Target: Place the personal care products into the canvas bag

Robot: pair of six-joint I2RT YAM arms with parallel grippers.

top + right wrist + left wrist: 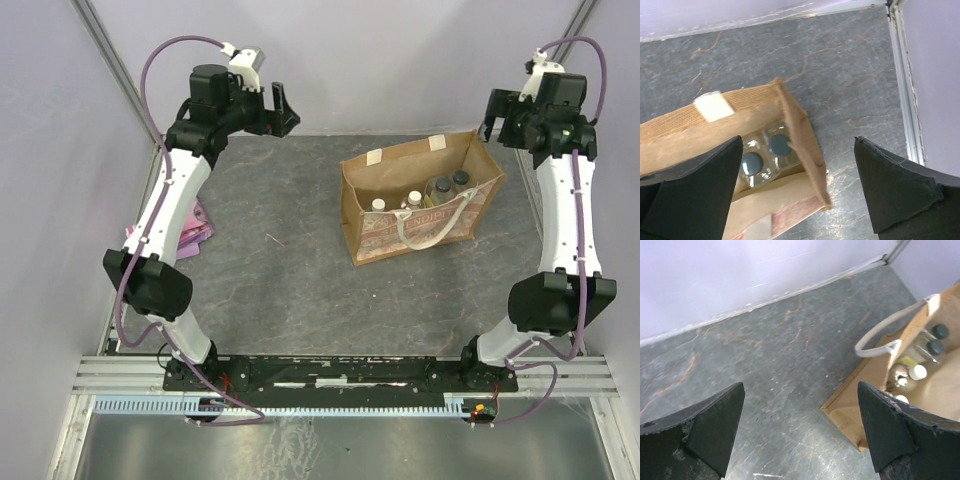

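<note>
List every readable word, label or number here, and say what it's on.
canvas bag, front panel: reddish print, possibly lettering, too blurred to read.
bottles inside it: any labels are too small to read.
No other text is legible in any view.

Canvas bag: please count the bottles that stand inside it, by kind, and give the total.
Silvery bottles with white caps: 2
Clear bottles with dark caps: 2
Total inside the canvas bag: 4
</note>
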